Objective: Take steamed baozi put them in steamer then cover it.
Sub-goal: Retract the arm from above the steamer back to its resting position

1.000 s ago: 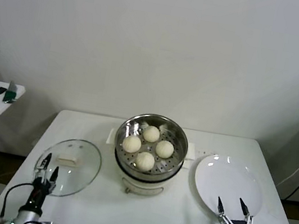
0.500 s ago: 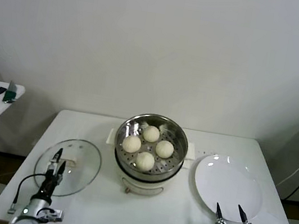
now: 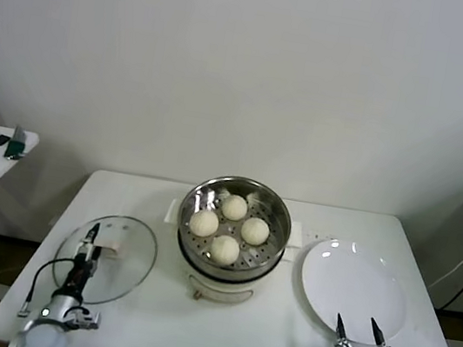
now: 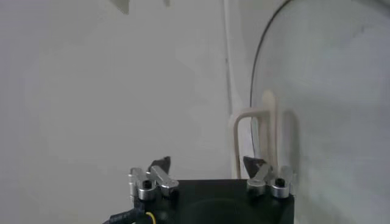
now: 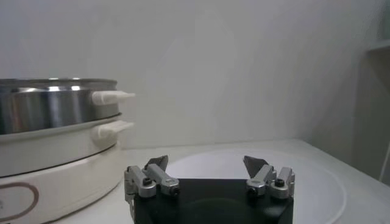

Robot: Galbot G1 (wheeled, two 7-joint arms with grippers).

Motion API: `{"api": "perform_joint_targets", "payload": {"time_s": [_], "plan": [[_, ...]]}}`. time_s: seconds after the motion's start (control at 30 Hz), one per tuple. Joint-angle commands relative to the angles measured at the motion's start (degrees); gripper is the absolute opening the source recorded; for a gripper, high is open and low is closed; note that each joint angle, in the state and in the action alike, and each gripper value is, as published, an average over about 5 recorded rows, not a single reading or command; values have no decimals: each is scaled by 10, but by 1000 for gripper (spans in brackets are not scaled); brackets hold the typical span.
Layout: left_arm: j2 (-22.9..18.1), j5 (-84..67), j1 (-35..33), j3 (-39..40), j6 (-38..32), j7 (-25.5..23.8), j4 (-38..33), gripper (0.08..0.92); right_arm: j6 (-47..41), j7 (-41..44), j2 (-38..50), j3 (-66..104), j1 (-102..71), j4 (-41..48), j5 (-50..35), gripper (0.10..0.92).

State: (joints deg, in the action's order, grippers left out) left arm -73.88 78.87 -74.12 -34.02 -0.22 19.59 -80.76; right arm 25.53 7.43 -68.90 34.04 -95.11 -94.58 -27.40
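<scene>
Four steamed baozi [image 3: 230, 224] sit inside the steamer [image 3: 233, 235] on its perforated tray, one toward the back, one left, one right, one front, close together. Steamer stands at tabletop [image 3: 258, 341] centre, uncovered; in the right wrist view its steel wall and cream base [image 5: 55, 143] show with side handles sticking out.

The cover [image 3: 111, 256], clear glass with cream handle, lies flat on the tabletop left of the steamer, apart from it. Left end effector [image 3: 89, 241] hangs over the near part of the cover, pointing at the handle [image 3: 109, 248], its tip just beside the handle. From the head view its fingers look close together edge-on. In the left wrist view the fingers [image 4: 159, 164] are spread wide, nothing between them, and the cream handle [image 4: 265, 125] lies just ahead, off to one finger's side, with the glass rim curving past it. So left is wide and empty.

Right end effector [image 3: 363, 328] sits at the near edge of the white plate [image 3: 353, 285], right of the steamer, fingers wide apart, holding nothing. Right wrist view shows the same: both fingers [image 5: 256, 164] splayed over the plate [image 5: 317, 176].
</scene>
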Motion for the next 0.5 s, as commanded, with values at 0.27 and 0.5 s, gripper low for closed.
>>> {"api": "perform_joint_targets", "payload": {"time_s": [0.27, 0.5], "plan": [[-10, 13, 14, 4, 11, 1, 26, 487, -1, 3, -9, 1, 2, 0, 6, 823], [-14, 14, 19, 4, 10, 4, 37, 288, -1, 4, -12, 2, 1, -2, 7, 823]]}}
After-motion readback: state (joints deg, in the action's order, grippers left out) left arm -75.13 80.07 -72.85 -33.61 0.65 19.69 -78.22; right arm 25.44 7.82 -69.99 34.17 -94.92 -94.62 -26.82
